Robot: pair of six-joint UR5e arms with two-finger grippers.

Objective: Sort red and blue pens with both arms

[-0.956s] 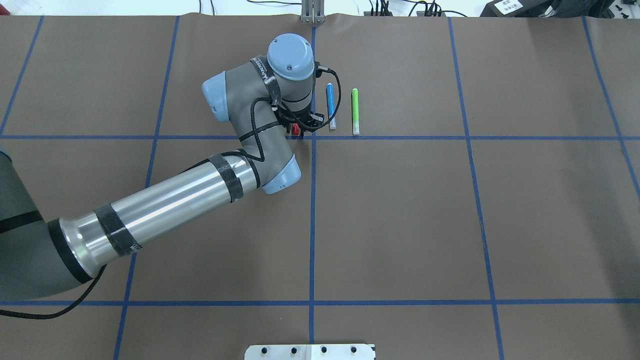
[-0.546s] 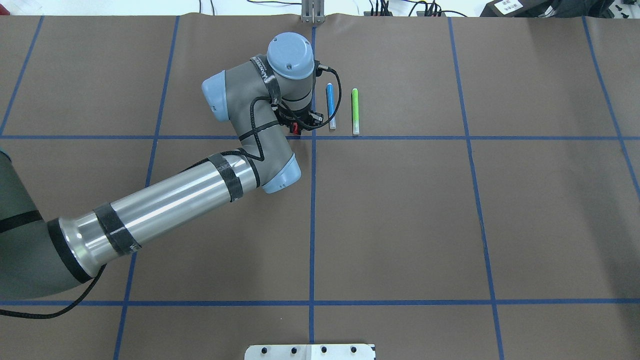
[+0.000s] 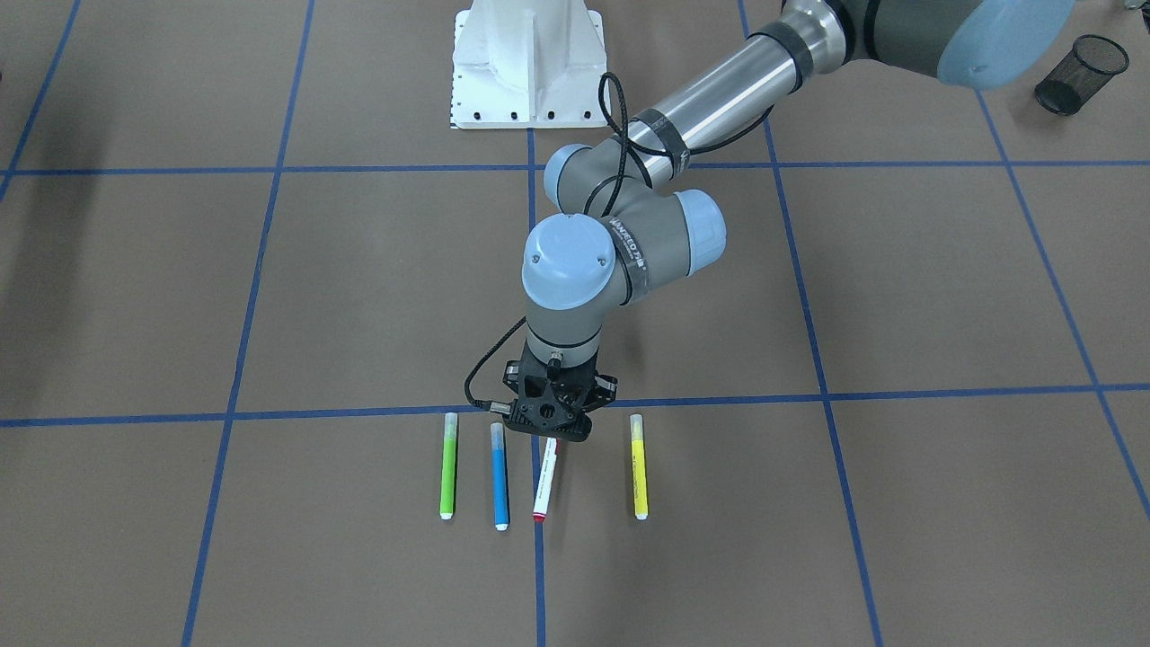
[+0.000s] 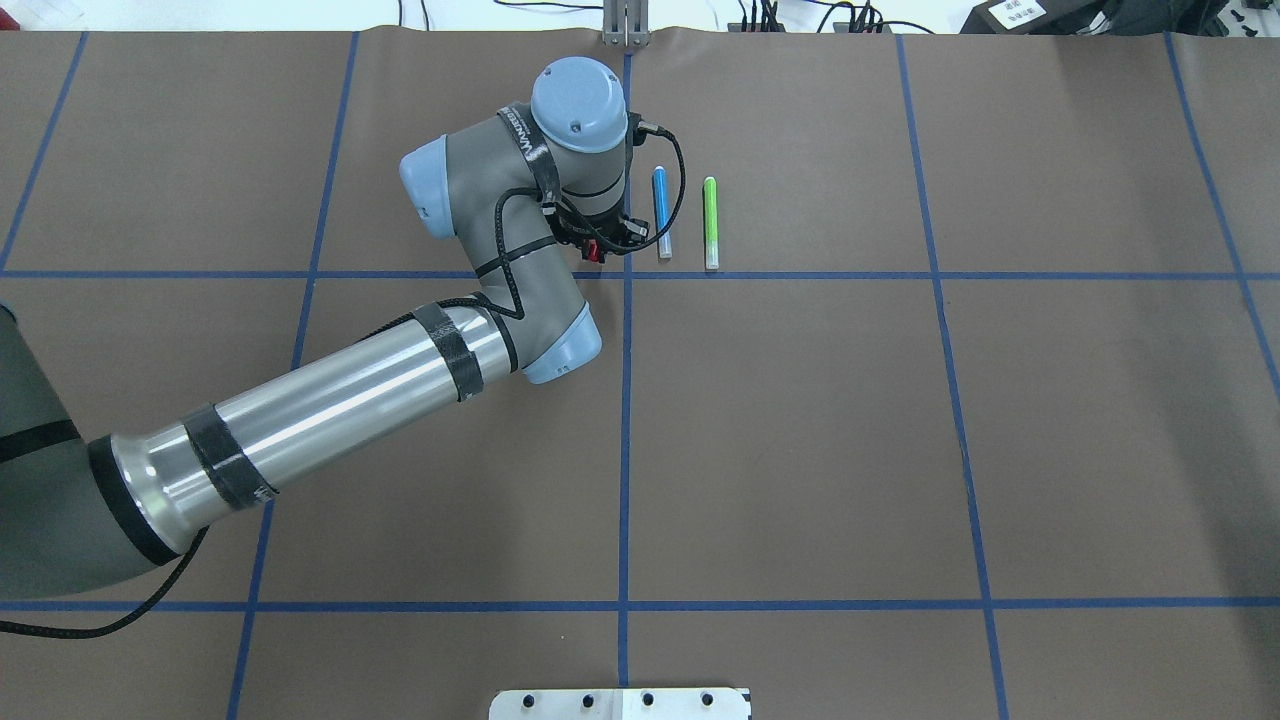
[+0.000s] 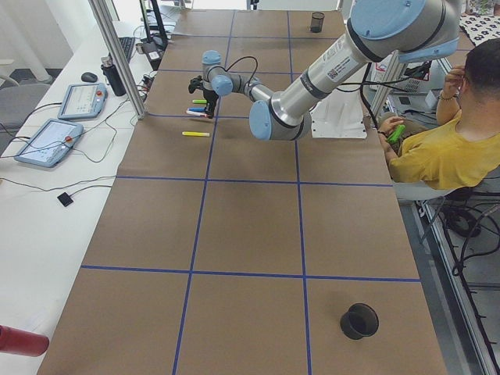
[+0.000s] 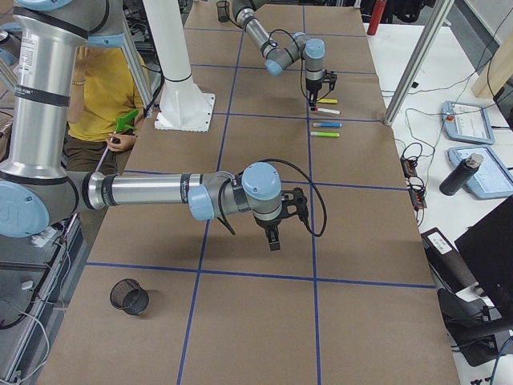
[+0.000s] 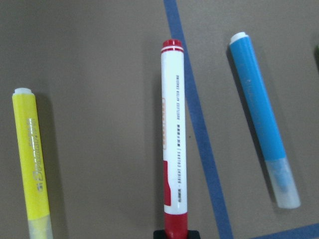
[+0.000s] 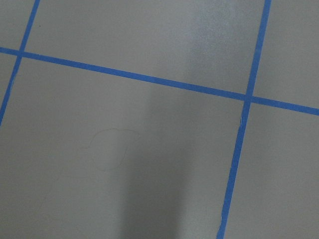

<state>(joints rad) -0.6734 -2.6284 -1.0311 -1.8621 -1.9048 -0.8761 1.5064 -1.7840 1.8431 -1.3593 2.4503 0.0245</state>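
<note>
My left gripper [image 3: 551, 438], clamped on the red marker [image 3: 544, 481] at its cap end, has risen slightly near the worktop's [image 3: 809, 539] far edge: lift begun, blue marker [image 3: 499, 476] untouched.

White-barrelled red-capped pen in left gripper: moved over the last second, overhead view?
Yes, slightly. The white-barrelled red-capped pen, held by the left gripper, has shifted toward the view's top, away from the horizontal blue tape line.
</note>
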